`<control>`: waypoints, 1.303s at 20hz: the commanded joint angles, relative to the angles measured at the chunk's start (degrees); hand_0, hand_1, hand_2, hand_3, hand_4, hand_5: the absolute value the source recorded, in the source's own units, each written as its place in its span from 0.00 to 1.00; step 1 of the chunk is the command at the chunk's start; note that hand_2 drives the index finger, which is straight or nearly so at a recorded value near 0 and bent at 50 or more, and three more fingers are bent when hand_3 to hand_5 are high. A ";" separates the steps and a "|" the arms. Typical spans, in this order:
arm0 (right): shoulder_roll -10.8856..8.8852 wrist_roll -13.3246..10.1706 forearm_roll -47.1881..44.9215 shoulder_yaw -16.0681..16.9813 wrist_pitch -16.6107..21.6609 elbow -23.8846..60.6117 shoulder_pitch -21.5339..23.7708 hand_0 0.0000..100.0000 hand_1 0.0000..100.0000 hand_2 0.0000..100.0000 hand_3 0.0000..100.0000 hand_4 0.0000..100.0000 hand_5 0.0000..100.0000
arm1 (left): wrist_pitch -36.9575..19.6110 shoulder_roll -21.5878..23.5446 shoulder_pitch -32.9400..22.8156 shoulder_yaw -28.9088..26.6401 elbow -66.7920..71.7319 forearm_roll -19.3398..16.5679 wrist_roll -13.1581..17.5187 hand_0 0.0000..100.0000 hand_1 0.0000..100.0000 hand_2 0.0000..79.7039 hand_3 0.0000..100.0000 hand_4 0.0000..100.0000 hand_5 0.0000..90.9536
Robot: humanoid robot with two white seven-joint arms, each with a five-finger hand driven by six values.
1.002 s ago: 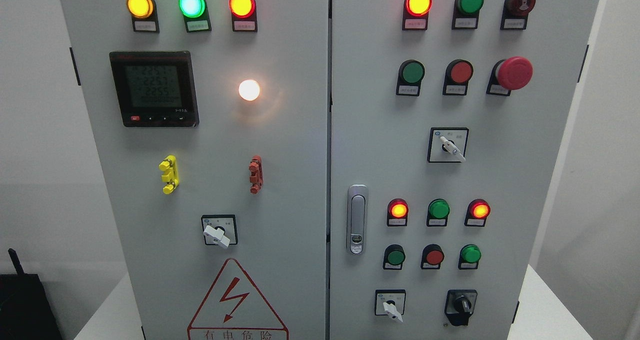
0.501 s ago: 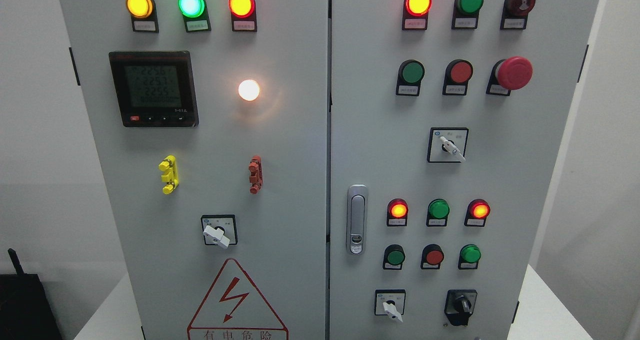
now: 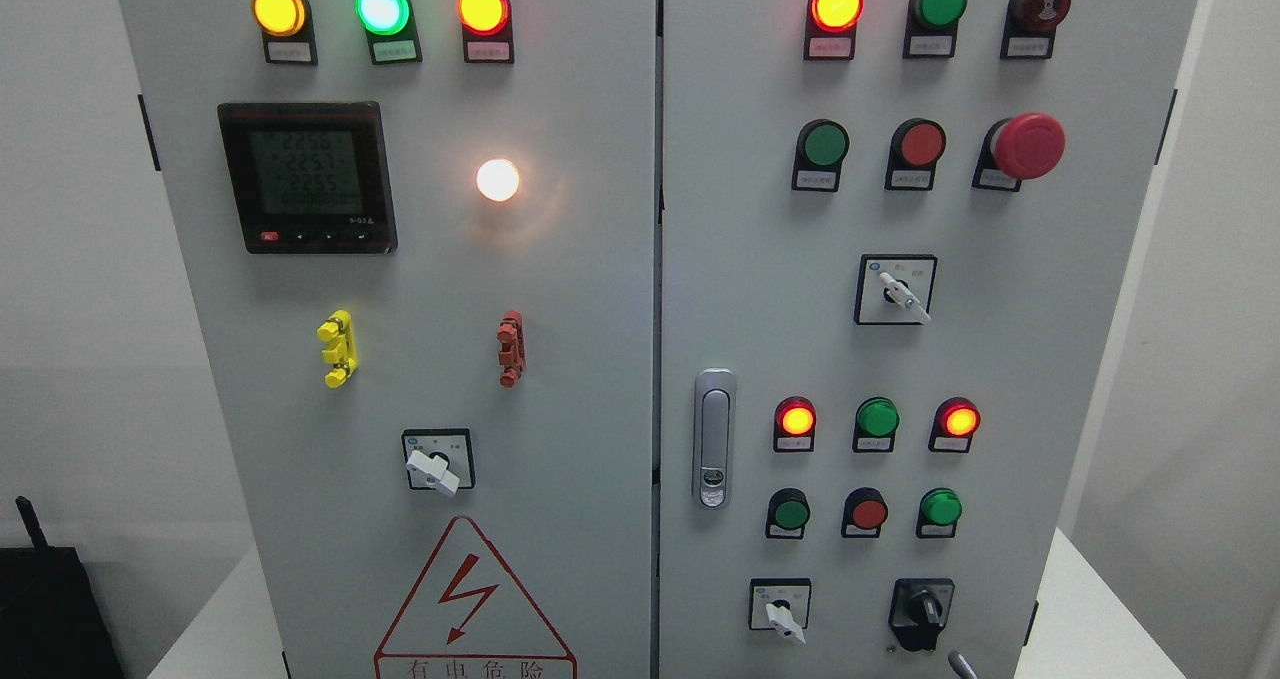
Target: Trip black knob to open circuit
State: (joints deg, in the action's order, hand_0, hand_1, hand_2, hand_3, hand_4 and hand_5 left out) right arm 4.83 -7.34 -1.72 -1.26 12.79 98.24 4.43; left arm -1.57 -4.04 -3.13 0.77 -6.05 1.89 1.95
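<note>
Since the black knob (image 3: 922, 611) looks like a stiff rotary selector, pinch its raised central bar; whether the fingertip (image 3: 962, 665) below belongs to an open or closed hand you cannot tell.

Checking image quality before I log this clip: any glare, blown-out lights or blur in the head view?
Head view: sharp overall. The white lamp is blown out and casts a warm halo on the cabinet door; lit red lamps bloom to yellow centres. The meter screen is dim and hard to read. The black knob is clear.
</note>
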 commanded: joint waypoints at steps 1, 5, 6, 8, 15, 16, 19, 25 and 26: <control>-0.17 0.39 -0.03 0.21 0.30 1.78 -0.91 0.61 0.74 0.00 1.00 0.99 0.92 | -0.10 -0.09 0.23 -0.07 -0.01 0.14 -0.01 0.12 0.39 0.00 0.00 0.00 0.00; -0.17 0.39 -0.03 0.21 0.30 1.87 -1.17 0.62 0.74 0.00 1.00 0.99 0.91 | -0.10 -0.09 0.23 -0.07 -0.01 0.14 -0.01 0.12 0.39 0.00 0.00 0.00 0.00; -0.08 0.39 -0.03 0.12 0.30 1.87 -1.18 0.62 0.74 0.00 1.00 0.99 0.91 | -0.10 -0.09 0.14 -0.07 -0.01 0.14 -0.01 0.12 0.39 0.00 0.00 0.00 0.00; -0.08 0.39 -0.12 -0.05 0.21 1.87 -1.26 0.62 0.74 0.00 1.00 0.99 0.91 | -0.10 -0.09 0.14 -0.07 -0.01 0.14 -0.01 0.12 0.39 0.00 0.00 0.00 0.00; -0.08 0.39 -0.39 -0.58 -1.28 1.78 -1.79 0.62 0.74 0.00 1.00 0.99 0.91 | -0.10 -0.09 0.14 -0.07 -0.01 0.14 -0.01 0.12 0.39 0.00 0.00 0.00 0.00; -0.08 0.39 -0.39 -0.58 -1.28 1.78 -1.79 0.62 0.74 0.00 1.00 0.99 0.91 | -0.10 -0.09 0.23 -0.07 -0.01 0.14 -0.01 0.12 0.39 0.00 0.00 0.00 0.00; 0.01 0.39 -0.39 -0.93 -1.28 1.87 -1.70 0.62 0.74 0.00 1.00 0.99 0.91 | -0.10 -0.09 0.14 -0.07 -0.01 0.14 -0.01 0.12 0.39 0.00 0.00 0.00 0.00; 0.01 0.39 -0.39 -1.46 -1.28 1.87 -1.70 0.62 0.75 0.00 1.00 0.99 0.91 | -0.10 0.00 0.23 -0.07 -0.01 0.14 -0.01 0.12 0.39 0.00 0.00 0.00 0.00; 0.01 0.39 -0.39 -1.81 -1.28 1.87 -1.70 0.63 0.75 0.00 1.00 0.99 0.91 | -0.10 0.00 0.14 -0.07 -0.01 0.14 -0.01 0.12 0.39 0.00 0.00 0.00 0.00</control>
State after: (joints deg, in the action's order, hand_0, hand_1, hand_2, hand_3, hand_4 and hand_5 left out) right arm 4.83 -7.34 -1.96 -2.42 11.29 98.53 3.48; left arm -1.57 -4.04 -3.13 0.77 -6.05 1.88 1.95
